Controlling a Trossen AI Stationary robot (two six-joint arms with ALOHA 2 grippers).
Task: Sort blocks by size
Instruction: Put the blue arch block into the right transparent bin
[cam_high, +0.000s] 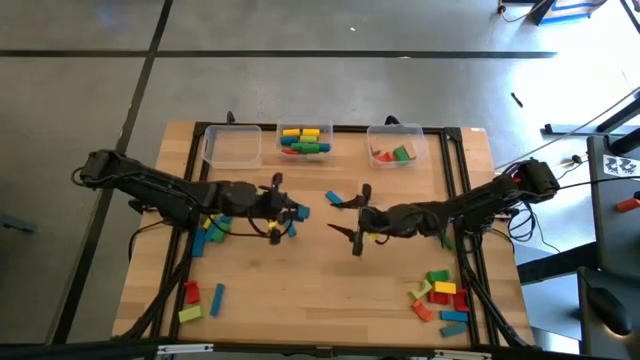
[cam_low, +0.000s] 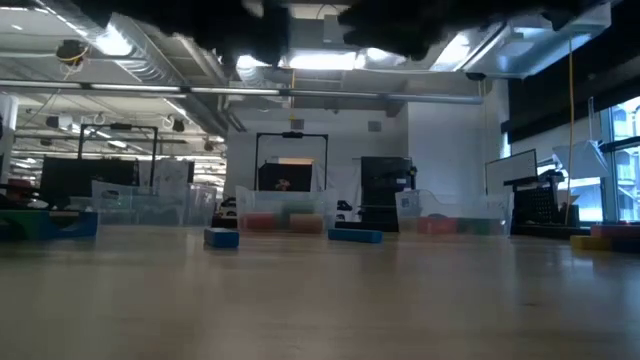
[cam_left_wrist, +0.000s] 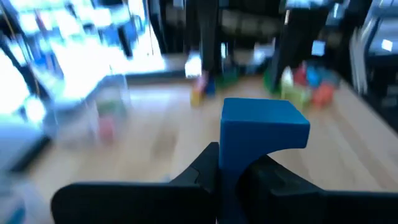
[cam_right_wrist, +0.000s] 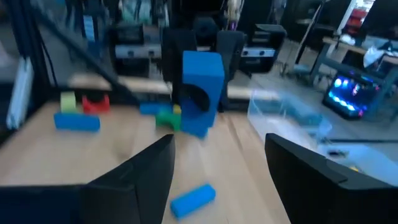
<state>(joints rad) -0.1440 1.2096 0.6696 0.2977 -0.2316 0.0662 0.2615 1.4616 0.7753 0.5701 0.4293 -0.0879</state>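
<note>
From above, the left gripper hangs over mid-table, clamped on a small blue arch-shaped block, while the right gripper waits close by with fingers spread and empty. Left wrist view: the blue block sits pinched between dark fingers. Right wrist view: a blue cylinder lies on the wooden table between its parted fingers.

Right gripper fingers spread wide; a blue cylinder lies between them; beyond, a held blue block.
</note>
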